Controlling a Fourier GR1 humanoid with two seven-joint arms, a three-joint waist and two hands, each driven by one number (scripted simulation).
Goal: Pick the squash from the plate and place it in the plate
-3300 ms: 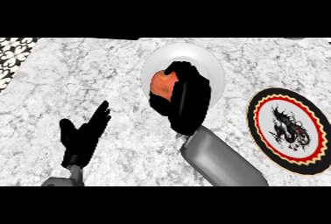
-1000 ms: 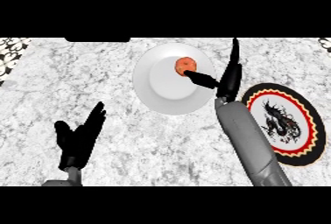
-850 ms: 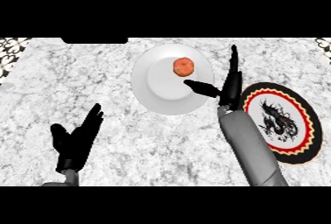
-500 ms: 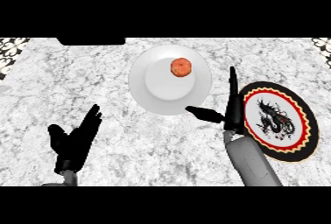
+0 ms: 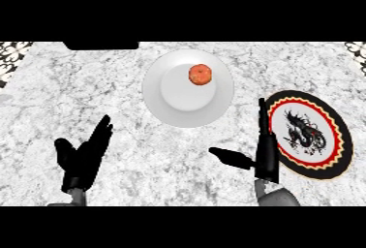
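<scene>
Small orange squash sits on the plain white round plate; black dragon-patterned plate is beside it. Both hands, left and right, have fingers straight, holding nothing.

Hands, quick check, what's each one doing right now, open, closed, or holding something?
Left hand: open, holding nothing, resting at the view's lower left.
Right hand: open, fingers straight, holding nothing, beside the dragon plate. The squash lies on the white plate.
</scene>
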